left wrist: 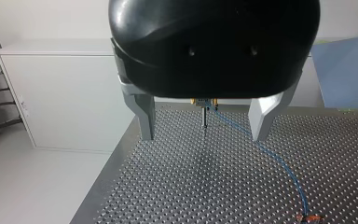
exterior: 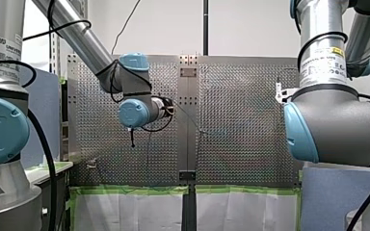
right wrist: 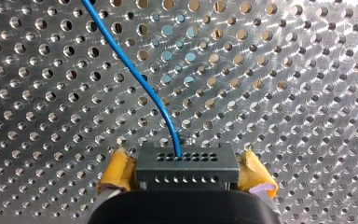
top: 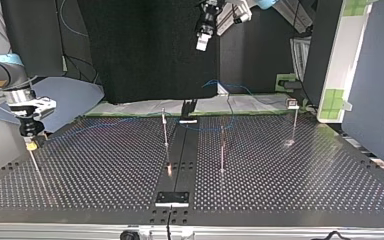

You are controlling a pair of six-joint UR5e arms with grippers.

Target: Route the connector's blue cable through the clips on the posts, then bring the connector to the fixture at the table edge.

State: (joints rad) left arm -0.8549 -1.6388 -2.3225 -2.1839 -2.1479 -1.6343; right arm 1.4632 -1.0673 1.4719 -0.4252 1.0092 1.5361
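Note:
A dark connector point(right wrist: 186, 163) with rows of holes sits between the yellow pads point(right wrist: 117, 170) of my right gripper point(right wrist: 186, 173), which stands open at the connector's two ends. The blue cable point(right wrist: 135, 74) leaves its top face and curves away over the perforated table. In the top view, my right gripper point(top: 30, 141) hangs at the table's left edge over a thin post point(top: 36, 167). My left gripper point(top: 203, 44) is raised high at the back. In the left wrist view its metal fingers point(left wrist: 147, 126) are open and empty. Far ahead the cable point(left wrist: 279, 163) runs from the connector in my right gripper.
Three slim posts point(top: 165, 132) point(top: 222, 150) point(top: 294, 125) stand in the table's middle and right part. The cable point(top: 130, 120) runs low across toward them. A small dark plate point(top: 172, 198) lies near the front edge, and a black curtain point(top: 150, 50) hangs behind.

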